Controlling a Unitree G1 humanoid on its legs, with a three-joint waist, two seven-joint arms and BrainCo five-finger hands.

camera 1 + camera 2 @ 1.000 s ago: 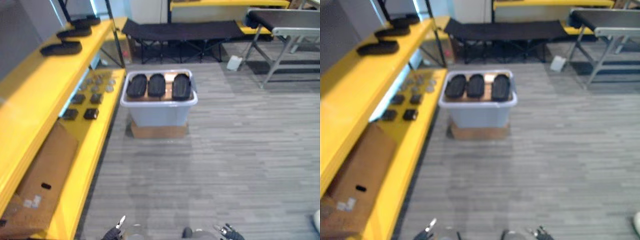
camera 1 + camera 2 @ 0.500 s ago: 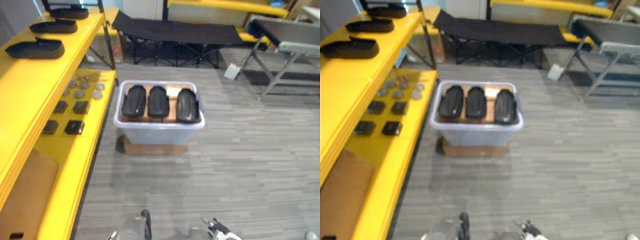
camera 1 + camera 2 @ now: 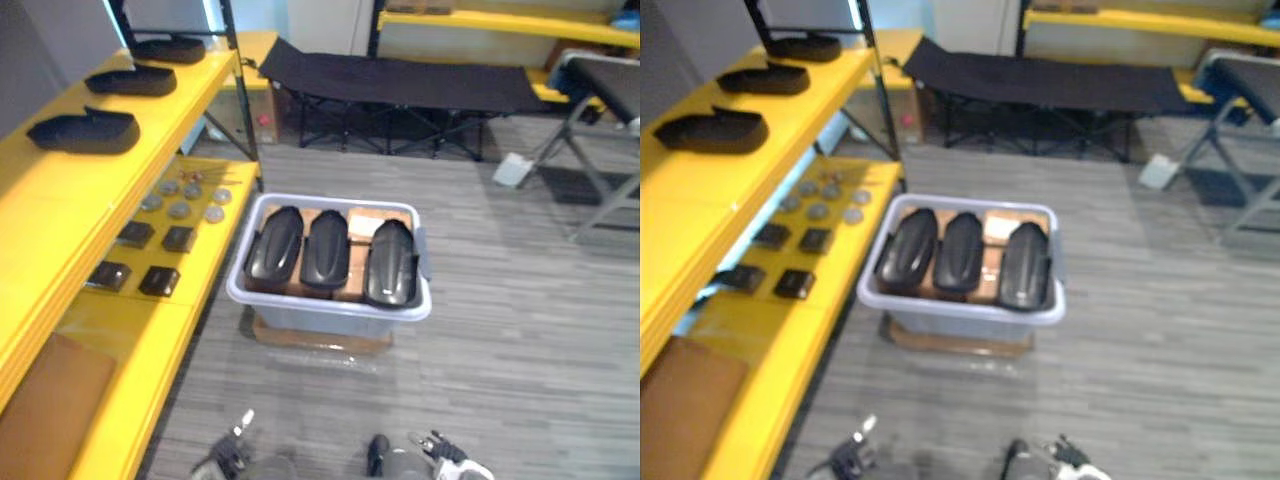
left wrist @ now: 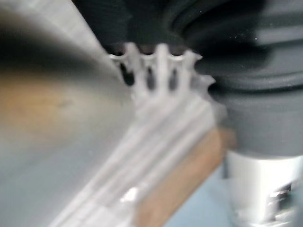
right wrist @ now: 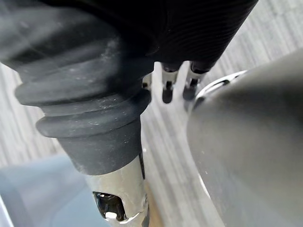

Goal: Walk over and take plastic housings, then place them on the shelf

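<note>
At 9 o'clock, shelf (image 3: 90, 190): yellow, long, its upper tier partly free.
Bin (image 3: 320, 320): on the floor at 12 o'clock, nothing in the way.
Plastic housings (image 3: 327, 248): three side by side inside, long axes 12-to-6.
Left hand (image 4: 158, 71), right hand (image 5: 166, 92): low at 6 o'clock, fingers slack, empty, equally near.

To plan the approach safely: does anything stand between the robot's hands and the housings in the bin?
Nothing visible does. Only bare floor lies between the left hand, the right hand and the bin; the three housings lie uncovered in it.
</note>
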